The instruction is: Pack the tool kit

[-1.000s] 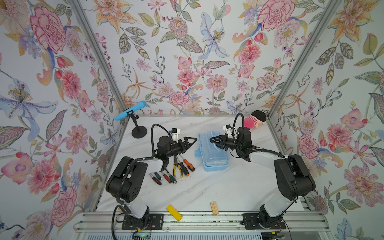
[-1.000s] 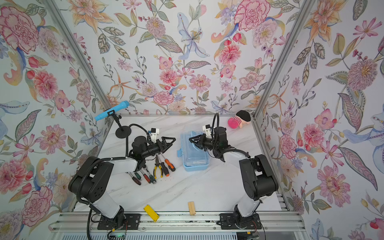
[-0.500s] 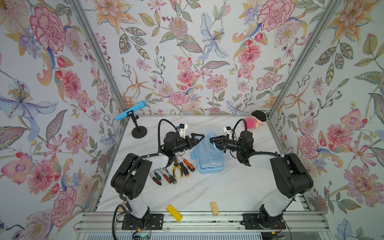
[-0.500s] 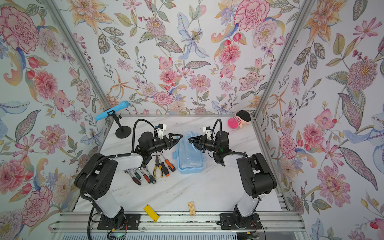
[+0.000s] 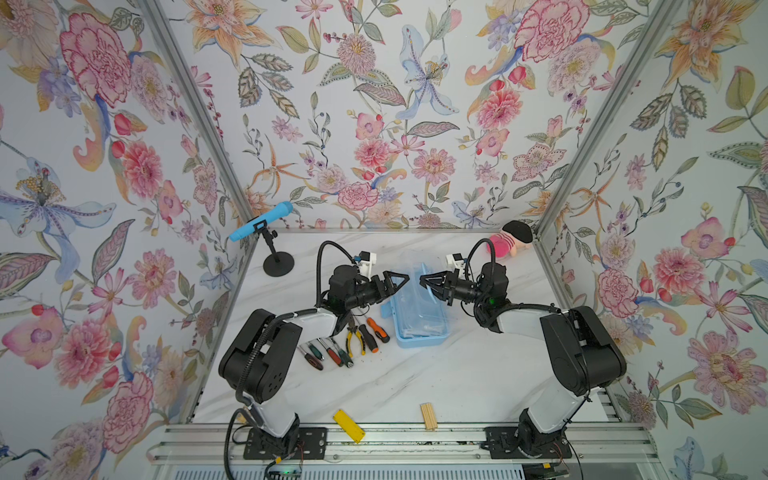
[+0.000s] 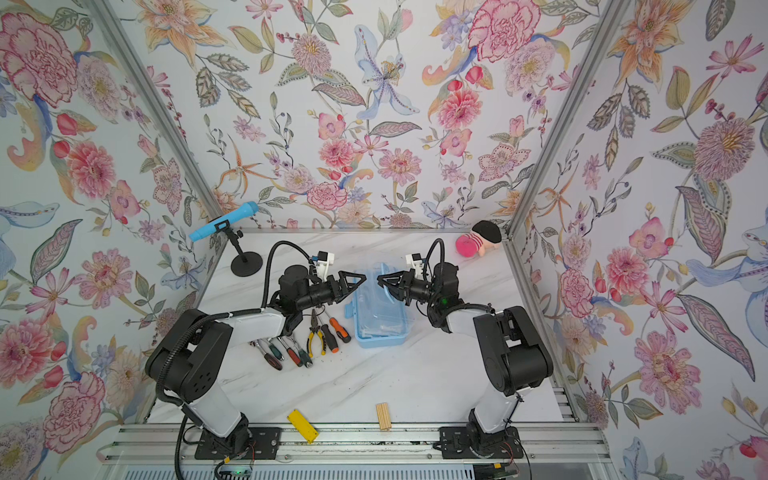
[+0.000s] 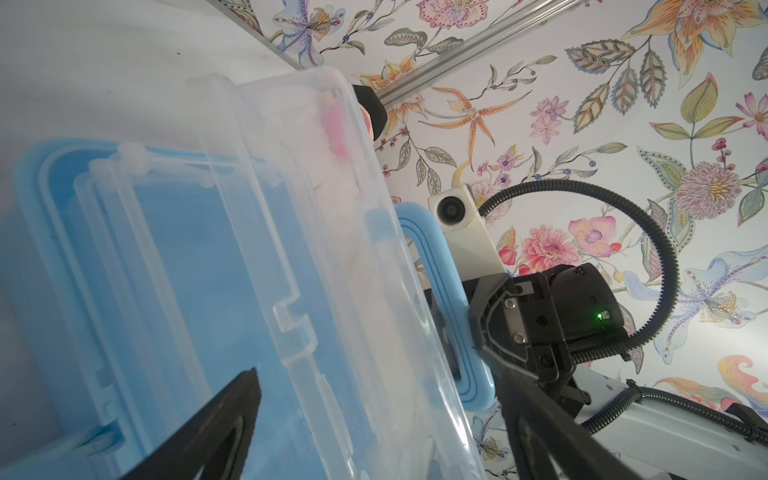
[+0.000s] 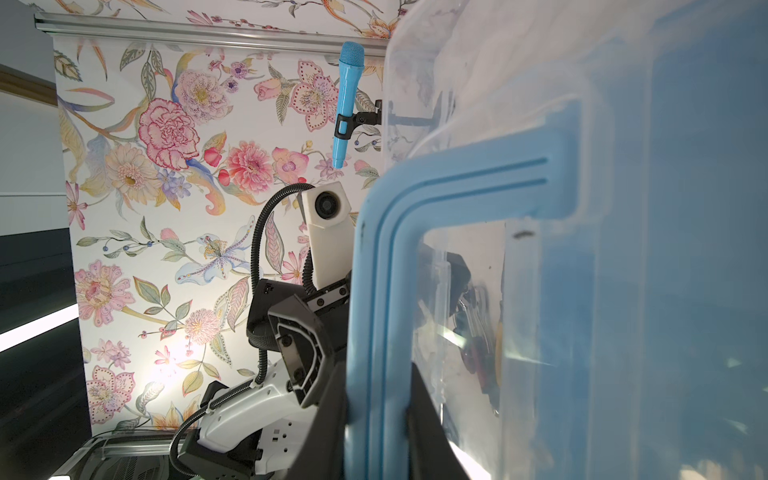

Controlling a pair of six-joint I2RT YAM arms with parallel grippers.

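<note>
in a top view the blue box [image 5: 419,332] sits mid-desk [image 5: 415,386], clear lid [image 5: 411,268] raised, tools [image 5: 349,345] just beside it. left wrist view: left hand [image 7: 378,374] spread wide, lid edge between its fingers, gripping nothing. right wrist view: right hand [image 8: 376,432] pinched on the lid's blue handle [image 8: 374,270].

A blue plastic microphone [image 5: 261,220] on a black stand sits back left. A pink soft toy [image 5: 509,242] sits back right. A flat yellow block [image 5: 348,419] and a small ridged wooden block [image 5: 428,416] lie near the white bench's [image 5: 415,382] front edge.
</note>
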